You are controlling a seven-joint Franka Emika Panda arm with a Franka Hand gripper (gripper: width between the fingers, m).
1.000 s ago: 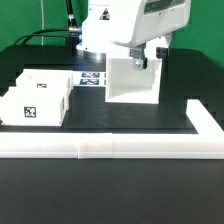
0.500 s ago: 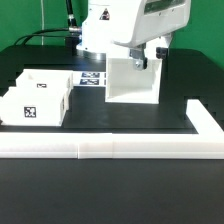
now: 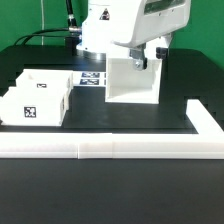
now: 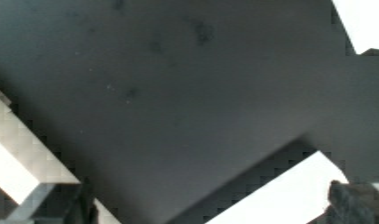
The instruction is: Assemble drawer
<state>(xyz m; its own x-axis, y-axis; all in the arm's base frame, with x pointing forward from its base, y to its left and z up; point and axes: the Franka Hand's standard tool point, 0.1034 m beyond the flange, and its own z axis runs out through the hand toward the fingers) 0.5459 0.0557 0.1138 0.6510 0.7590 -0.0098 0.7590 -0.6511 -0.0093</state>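
Observation:
The drawer's large boxy housing stands upright on the black table, open side facing the front. The two small trays lie together at the exterior view's left, one showing a square tag. My gripper hangs at the housing's top edge, right of centre. In the wrist view my gripper is open, its fingers wide apart. A white wedge of the housing lies between them, against the other finger. Nothing is held.
The marker board lies flat between the trays and the housing. The long low white L-shaped border rail runs along the front and up the exterior view's right side. Another white strip shows at the wrist view's edge.

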